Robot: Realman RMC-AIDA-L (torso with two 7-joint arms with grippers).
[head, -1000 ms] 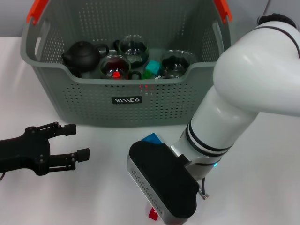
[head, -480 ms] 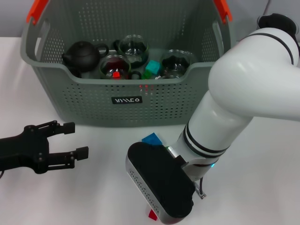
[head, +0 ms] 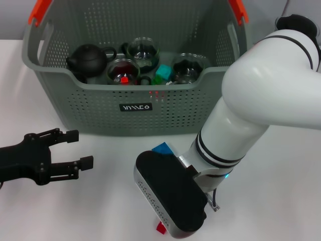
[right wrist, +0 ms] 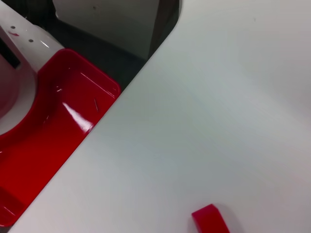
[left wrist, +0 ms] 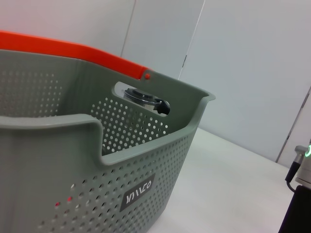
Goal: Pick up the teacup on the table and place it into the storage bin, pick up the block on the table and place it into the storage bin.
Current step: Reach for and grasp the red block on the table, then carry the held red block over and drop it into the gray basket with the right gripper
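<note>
Of the right gripper itself we saw nothing, because the black wrist housing (head: 170,198) of the right arm covered it from above, so we could not tell if it was wide or narrow. Compared with one second before, this housing had moved only a little, down and towards the left gripper's side, and it now hung low over the table (head: 281,191). A small red block (head: 161,227) showed just at its near edge, and the right wrist view also found this block (right wrist: 210,219) lying free on the white surface, so we judged that the arm was settling for a grasp and that nothing was lifted yet. A blue block (head: 162,149) lay just behind the housing, between it and the storage bin (head: 100,108). The left gripper (head: 83,149) hung well above the table and well off to the side, its jaws wide and holding nothing; it had drifted only slightly. Farther behind both, the bin already held a black teapot (head: 88,59), three glass teacups, one of them (head: 123,72) with a red piece inside, and a teal block (head: 162,73).
</note>
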